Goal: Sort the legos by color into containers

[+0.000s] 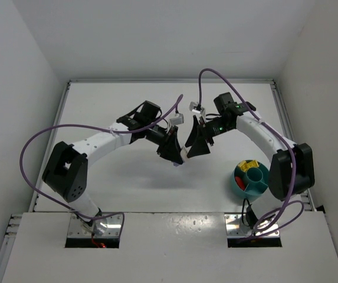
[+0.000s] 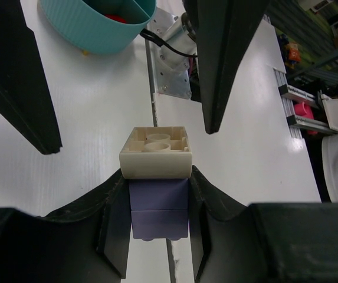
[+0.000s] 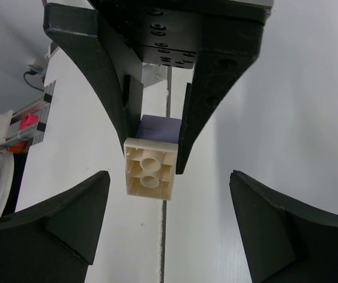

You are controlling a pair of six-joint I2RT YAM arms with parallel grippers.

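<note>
My left gripper (image 1: 175, 154) is shut on a stack of two lavender legos (image 2: 159, 209) with a cream-white brick (image 2: 156, 153) stuck on its outer end, held above the table. My right gripper (image 1: 196, 145) is open and faces it. The right gripper's fingers (image 2: 219, 59) stand either side of the cream brick without touching it. In the right wrist view the cream brick (image 3: 150, 168) shows its hollow underside, the lavender lego (image 3: 160, 127) behind it, between the left gripper's fingers (image 3: 107, 76). The teal bowl (image 1: 251, 178) stands at the right front with yellow and red legos (image 1: 249, 165) inside.
The bowl also shows in the left wrist view (image 2: 98, 26) with a red piece (image 2: 117, 17) in it. The right arm's base (image 1: 236, 223) stands right beside the bowl. Purple cables loop over both arms. White walls enclose the table.
</note>
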